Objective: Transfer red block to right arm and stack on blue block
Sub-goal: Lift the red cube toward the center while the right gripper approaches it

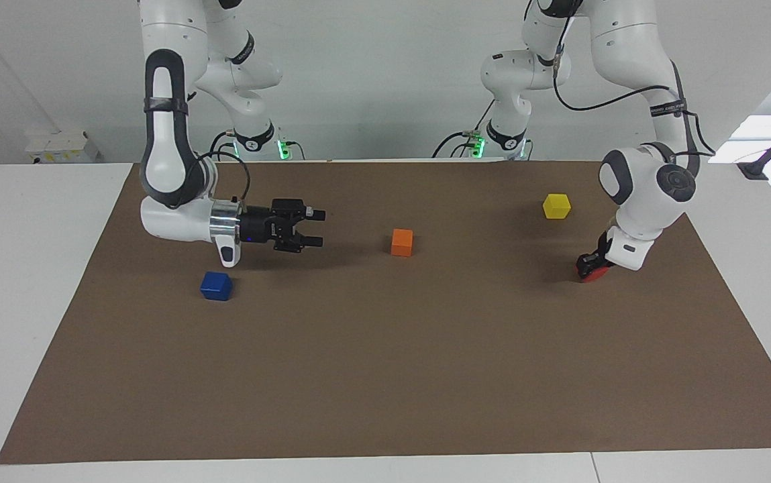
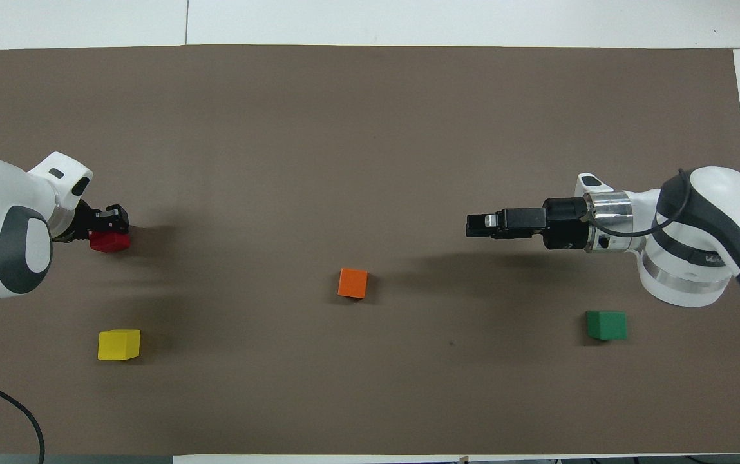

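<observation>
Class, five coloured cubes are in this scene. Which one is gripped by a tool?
The red block: the left tool is shut on it, at the left arm's end. The other four cubes sit untouched.
</observation>
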Robot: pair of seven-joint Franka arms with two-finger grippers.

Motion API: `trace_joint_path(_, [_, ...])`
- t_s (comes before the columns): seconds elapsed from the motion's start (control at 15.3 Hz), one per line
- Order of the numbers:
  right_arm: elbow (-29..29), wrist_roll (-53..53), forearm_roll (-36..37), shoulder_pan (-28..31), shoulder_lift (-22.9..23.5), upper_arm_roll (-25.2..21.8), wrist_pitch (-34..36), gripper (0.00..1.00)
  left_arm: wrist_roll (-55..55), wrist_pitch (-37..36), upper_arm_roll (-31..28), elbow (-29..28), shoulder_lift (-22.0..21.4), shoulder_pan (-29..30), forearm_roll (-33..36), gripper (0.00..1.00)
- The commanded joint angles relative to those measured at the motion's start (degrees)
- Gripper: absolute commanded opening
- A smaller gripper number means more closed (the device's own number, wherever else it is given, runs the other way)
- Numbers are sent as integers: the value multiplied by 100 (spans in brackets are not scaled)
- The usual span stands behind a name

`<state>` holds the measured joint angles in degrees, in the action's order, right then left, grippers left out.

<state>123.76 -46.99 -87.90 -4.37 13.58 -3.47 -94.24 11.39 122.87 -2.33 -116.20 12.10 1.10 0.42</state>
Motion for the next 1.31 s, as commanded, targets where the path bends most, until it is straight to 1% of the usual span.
trace_joint_path(0.0, [-133,-257,-542,-98,276,13,545,100,1229,-1717,-22,1078,-190,-311,-330,0])
trace_joint_path(0.07, [-133,-301,-718,-142,295,5,704,100,1608,-2297,-22,1456,-208,-373,-628,0])
trace_joint_path(0.13, [-133,-302,-807,-160,295,13,827,100,1942,-2755,5,1712,-295,-417,-971,0])
trace_joint_path(0.2, [-133,-302,-904,-186,286,13,890,100,2355,-3082,66,1845,-478,-443,-1261,0])
trace_joint_path(0.26, [-124,-302,-1087,-291,286,22,916,100,2890,-3294,145,1855,-767,-452,-1542,0])
trace_joint_path(0.33, [-115,-310,-1280,-336,330,40,1091,100,3461,-3418,267,1838,-1084,-444,-1858,0])
trace_joint_path(0.39, [-124,-311,-1587,-388,460,75,1353,100,4084,-3506,355,1820,-1356,-452,-2210,0])
trace_joint_path(0.46, [-133,-319,-1860,-519,584,84,1565,100,4699,-3559,487,1838,-1525,-452,-2561,0])
trace_joint_path(0.52, [-141,-319,-2028,-599,611,84,1654,100,5393,-3516,680,1838,-1613,-452,-2843,0])
trace_joint_path(0.59, [-141,-319,-2264,-669,629,92,1724,100,6070,-3437,925,1855,-1632,-452,-2985,0])
trace_joint_path(0.72, [-141,-249,-2748,-897,646,101,1927,100,7144,-2834,1391,1707,-1658,-452,-3161,0])
trace_joint_path(0.78, [-133,-171,-2898,-933,638,110,2014,100,7619,-2552,1524,1567,-1675,-452,-3371,0])
trace_joint_path(0.85, [-133,-109,-3056,-951,629,136,2120,100,7902,-2279,1560,1435,-1754,-452,-3739,0])
trace_joint_path(0.98, [-133,-82,-3154,-960,681,154,2278,100,7984,-1935,1569,1145,-1877,-461,-4329,0])
trace_joint_path(1.18, [-150,-187,-3452,-1135,1093,154,3111,100,8019,-1671,1561,767,-2071,-566,-5006,0])
trace_joint_path(1.24, [-150,-188,-3462,-1144,1164,163,3218,100,8036,-1444,1569,696,-2097,-680,-5052,0])
